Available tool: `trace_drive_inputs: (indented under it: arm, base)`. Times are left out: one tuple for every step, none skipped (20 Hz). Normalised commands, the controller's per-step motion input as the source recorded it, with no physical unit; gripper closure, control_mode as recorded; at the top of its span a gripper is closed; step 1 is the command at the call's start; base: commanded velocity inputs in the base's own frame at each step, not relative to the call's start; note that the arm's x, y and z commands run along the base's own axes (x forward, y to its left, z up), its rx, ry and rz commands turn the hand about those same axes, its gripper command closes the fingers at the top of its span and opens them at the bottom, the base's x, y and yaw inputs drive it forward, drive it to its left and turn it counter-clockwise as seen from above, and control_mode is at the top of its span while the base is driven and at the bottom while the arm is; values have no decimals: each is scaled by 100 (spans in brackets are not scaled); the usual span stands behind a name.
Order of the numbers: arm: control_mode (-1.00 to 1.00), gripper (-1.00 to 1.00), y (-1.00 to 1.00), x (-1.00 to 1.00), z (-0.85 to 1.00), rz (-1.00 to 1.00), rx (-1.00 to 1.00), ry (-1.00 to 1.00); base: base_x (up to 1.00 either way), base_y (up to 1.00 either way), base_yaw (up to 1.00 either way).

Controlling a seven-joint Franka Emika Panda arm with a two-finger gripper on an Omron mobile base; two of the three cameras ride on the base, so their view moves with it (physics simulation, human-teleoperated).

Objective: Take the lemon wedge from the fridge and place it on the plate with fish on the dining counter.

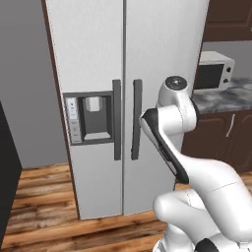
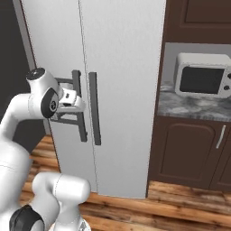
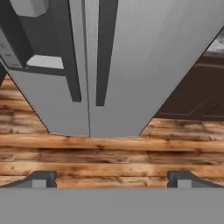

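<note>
Silver-white fridge (image 1: 123, 98): both doors shut, dark handles (image 1: 127, 119) meeting at the centre seam. Claw (image 3: 111, 179): released, jaws fully spread, empty, in front of the fridge, above wooden floor (image 3: 109, 157).

Arm (image 1: 197, 177): glossy white rounded shells, dark grey bands at joints, round grey cap on elbow. Gripper (image 3: 112, 179): two small dark grey fingertips (image 3: 41, 178).
</note>
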Motion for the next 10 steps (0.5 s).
trace_drive_inputs:
  arm:
    - [-100, -100, -6, 94, -2, 0, 0, 0]
    - [-100, -100, -18, 71, -4, 9, 2, 0]
    - [-100, -100, -14, 55, -7, 17, 3, 0]
    - [-100, -100, -1, 54, -14, 22, 1, 0]
    - [-100, -100, 0, 45, -19, 24, 3, -1]
    - [-100, -100, 0, 40, -21, 25, 2, -2]
    - [-100, -100, 0, 44, -21, 22, 1, -2]
    - [-100, -100, 0, 51, -27, 20, 0, 0]
    - [-100, -100, 0, 61, -34, 16, 0, 0]
    - [-100, -100, 0, 66, -41, 12, 0, 0]
  base:
    - [0, 0, 0]
    - [0, 0, 0]
    - [0, 0, 0]
    - [0, 0, 0]
    - [0, 0, 0]
    - [0, 0, 0]
    - [0, 0, 0]
    - [0, 0, 0]
    - [0, 0, 0]
    - [0, 0, 0]
